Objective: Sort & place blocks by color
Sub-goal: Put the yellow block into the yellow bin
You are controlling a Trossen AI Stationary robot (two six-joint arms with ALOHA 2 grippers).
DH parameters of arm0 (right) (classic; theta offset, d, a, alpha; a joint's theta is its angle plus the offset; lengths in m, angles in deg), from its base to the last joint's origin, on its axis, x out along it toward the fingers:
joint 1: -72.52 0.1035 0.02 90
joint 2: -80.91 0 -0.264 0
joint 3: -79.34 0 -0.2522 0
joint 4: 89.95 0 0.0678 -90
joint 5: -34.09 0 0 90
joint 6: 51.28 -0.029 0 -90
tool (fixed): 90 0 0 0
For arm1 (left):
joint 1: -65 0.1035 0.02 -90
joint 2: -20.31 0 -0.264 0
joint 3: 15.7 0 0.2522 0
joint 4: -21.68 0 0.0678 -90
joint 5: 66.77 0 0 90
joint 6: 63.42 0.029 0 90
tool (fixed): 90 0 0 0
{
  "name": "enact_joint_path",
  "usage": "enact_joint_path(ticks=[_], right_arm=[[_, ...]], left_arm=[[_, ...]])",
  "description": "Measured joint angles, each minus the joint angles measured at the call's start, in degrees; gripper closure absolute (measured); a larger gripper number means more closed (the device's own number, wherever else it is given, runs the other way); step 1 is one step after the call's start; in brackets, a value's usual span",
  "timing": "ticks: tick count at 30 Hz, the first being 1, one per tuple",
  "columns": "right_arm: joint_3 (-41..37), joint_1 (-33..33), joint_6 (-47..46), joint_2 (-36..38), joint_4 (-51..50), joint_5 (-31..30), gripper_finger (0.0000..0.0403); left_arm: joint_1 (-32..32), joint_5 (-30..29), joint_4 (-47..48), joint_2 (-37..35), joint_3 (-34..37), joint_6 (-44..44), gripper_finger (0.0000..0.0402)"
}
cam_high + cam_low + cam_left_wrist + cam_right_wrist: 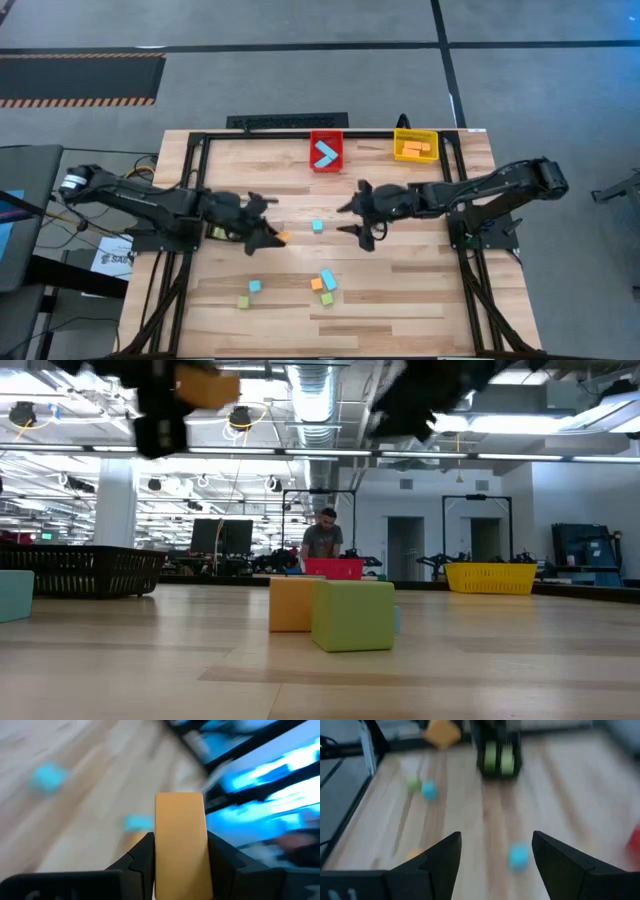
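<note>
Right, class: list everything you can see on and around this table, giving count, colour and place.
table: one, pale wood, under both arms
red bin: one, back edge, middle; blue pieces inside
yellow bin: one, back edge, right of red bin; orange pieces inside
black bin: one, far left in the low view
blue blocks: three, loose; one mid-table, two near front
green blocks: two, near front
loose orange block: one, in front cluster
person: one, in the room behind
left gripper: shut on held orange block
right gripper: open, empty, right of centre
</note>
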Motion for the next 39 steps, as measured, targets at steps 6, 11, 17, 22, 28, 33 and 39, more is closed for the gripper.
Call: enact_joint_path(ticks=[6,11,17,22,28,33,39], right_arm=[[0.0,-2.0,17.0,0.0,20.3,2.3,0.0138],[2.8,-3.2,17.5,-1.4,26.2,7.2,0.0138],[6.6,-3.8,17.6,-6.2,26.0,16.3,0.0138],[10.3,-3.7,17.7,-11.5,25.3,20.9,0.0138],[13.4,-3.8,20.3,-16.5,24.8,20.9,0.0138],[15.4,-3.9,21.2,-19.2,24.9,21.1,0.0138],[18.0,-4.0,25.7,-21.5,25.2,21.0,0.0138]], left_arm=[[7.0,7.5,-19.5,2.4,3.3,-0.7,0.0301],[8.3,12.0,-25.1,5.4,3.3,-2.0,0.0301],[8.7,14.1,-31.8,8.5,3.2,-3.7,0.0301],[10.0,15.0,-32.4,8.8,3.2,-4.0,0.0301],[11.0,16.1,-32.9,8.7,3.2,-4.1,0.0301],[11.2,16.1,-33.2,8.7,3.2,-4.7,0.0301],[11.2,15.2,-34.2,8.7,3.2,-9.4,0.0301]])
